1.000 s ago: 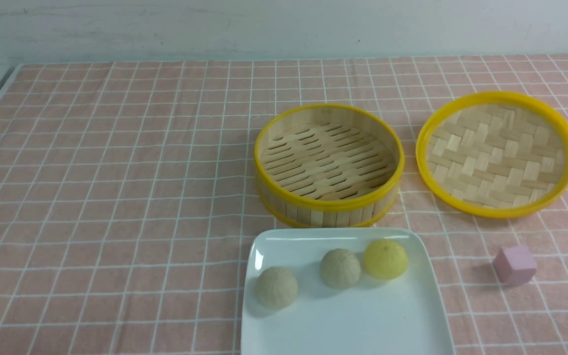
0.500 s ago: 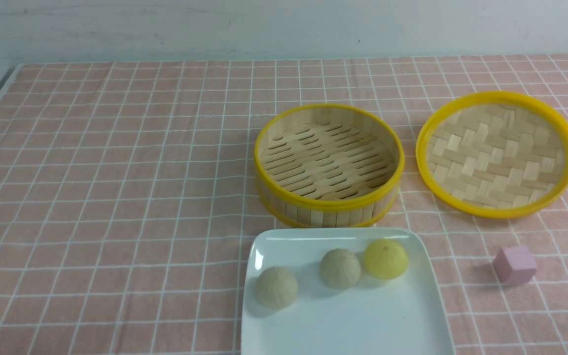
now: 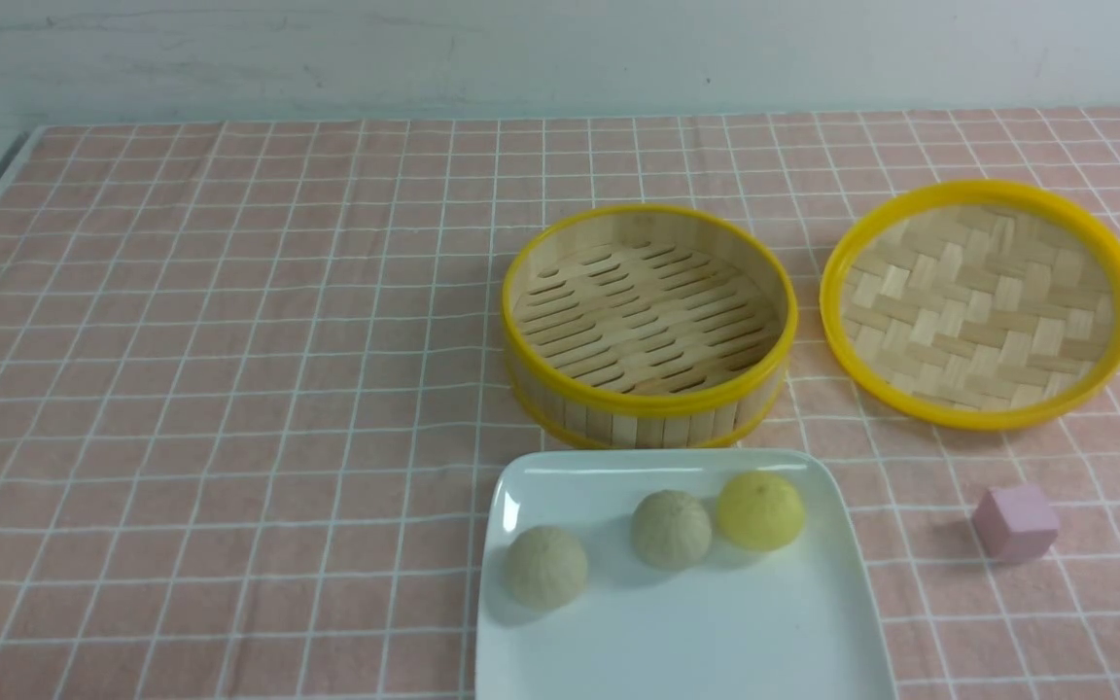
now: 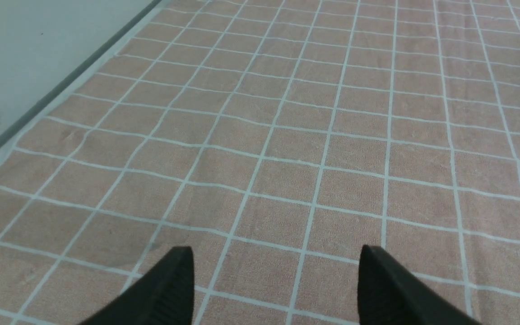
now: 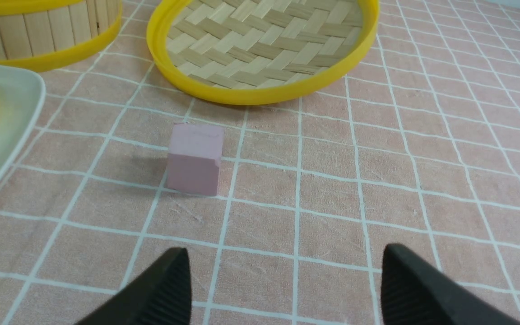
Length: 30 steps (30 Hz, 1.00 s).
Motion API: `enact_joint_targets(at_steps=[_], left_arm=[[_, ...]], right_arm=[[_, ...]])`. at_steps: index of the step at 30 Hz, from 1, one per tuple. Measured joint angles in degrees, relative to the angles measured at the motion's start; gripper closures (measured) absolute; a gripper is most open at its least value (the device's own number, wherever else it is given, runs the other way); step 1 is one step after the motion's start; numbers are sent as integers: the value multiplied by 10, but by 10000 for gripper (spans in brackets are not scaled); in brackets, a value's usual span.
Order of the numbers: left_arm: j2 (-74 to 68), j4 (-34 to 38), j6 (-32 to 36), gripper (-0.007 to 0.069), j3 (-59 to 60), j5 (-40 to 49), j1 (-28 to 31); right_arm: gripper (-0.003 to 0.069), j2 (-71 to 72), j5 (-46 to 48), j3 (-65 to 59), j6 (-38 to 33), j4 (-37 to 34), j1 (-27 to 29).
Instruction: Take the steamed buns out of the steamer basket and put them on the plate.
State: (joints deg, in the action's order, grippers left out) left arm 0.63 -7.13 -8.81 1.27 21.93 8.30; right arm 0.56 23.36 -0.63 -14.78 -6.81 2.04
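- All three buns (image 3: 669, 530) sit on the plate (image 3: 677, 642), lower centre; the basket (image 3: 648, 389) above it is empty.
- Left gripper (image 4: 276, 284) and right gripper (image 5: 285, 284) — both spread apart, holding nothing.
- Risk: nudging the plate could roll a bun off — they lie loose.

Table (image 3: 229, 340): covered by a pink cloth with a white grid, running back to a pale wall.
Steamer basket (image 3: 649, 403): round bamboo with yellow rims, upright on the cloth, right of centre.
Lid (image 3: 980, 199): shallow, woven bamboo with a yellow rim, lying just right of the basket, apart from it.
Plate (image 3: 677, 632): white, square with rounded corners, at the near edge, close in front of the basket.
Pink cube (image 3: 1015, 522): on the cloth right of the plate, in front of the lid, touching neither.
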Motion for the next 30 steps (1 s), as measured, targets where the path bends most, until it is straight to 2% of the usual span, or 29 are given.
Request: enact_joint_targets(at_steps=[6, 13, 30], left_arm=[[0, 9, 1, 134, 0, 0, -1], [0, 12, 1, 134, 0, 0, -28], [0, 12, 1, 134, 0, 0, -30]], right_arm=[[111, 0, 0, 0, 0, 0, 0], [111, 0, 0, 0, 0, 0, 0], [111, 0, 0, 0, 0, 0, 0]])
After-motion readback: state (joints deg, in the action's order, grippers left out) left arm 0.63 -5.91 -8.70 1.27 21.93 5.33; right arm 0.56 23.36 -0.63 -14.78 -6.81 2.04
